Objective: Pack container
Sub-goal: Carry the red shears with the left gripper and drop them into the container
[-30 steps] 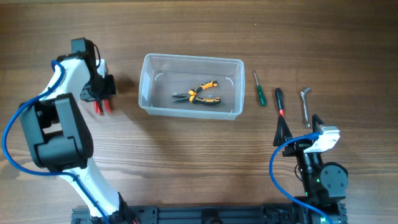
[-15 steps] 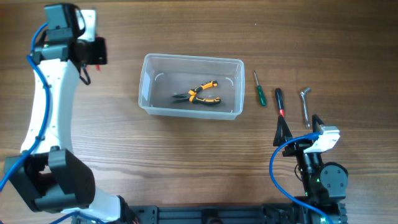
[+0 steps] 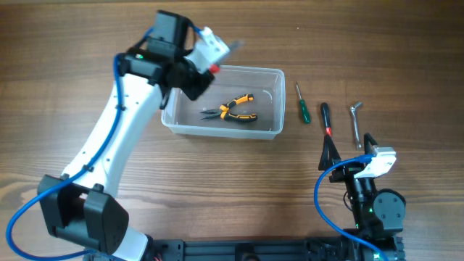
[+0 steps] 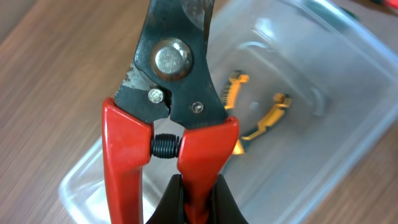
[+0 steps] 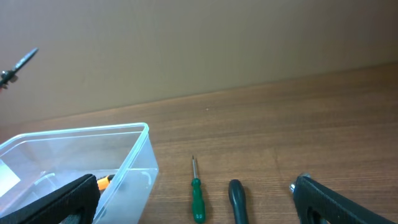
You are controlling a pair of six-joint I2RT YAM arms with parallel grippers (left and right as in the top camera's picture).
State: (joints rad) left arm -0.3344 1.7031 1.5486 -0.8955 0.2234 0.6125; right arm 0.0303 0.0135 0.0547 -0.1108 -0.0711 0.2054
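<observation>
Two arms at the wooden worktop (image 3: 217,188); notes from my side.

Left gripper (image 3: 210,70): I am pinching red-handled cutters (image 4: 177,93), jaws pressed onto the red grip on the right as my wrist camera sees it, dark blades pointing away from the fingers. I am holding them in the air over the container (image 3: 217,131), above its far left corner. A black coil spring is showing between the two red grips, which are standing a little apart.

Container: clear plastic tub, sitting around the middle of the worktop, somewhat toward the far edge, long sides running parallel to that edge. Yellow-and-black pliers (image 3: 232,109) are lying flat on its floor, about centre, nose pointing toward the left edge.

Right gripper (image 3: 350,148): holding still well above the worktop by the near right corner, jaws spread wide and holding nothing. My right wrist camera is looking toward the far edge, one finger showing at each lower corner of its view.

Loose tools are lying on the bare wood between the container and the right edge, in a row, none touching another. A green-handled screwdriver (image 3: 302,109) is lying just beside the container's right wall, then a black-handled screwdriver with a red band (image 3: 326,118), then a grey L-shaped key (image 3: 356,122) nearest the right edge. All three are lying roughly at right angles to the far edge.
</observation>
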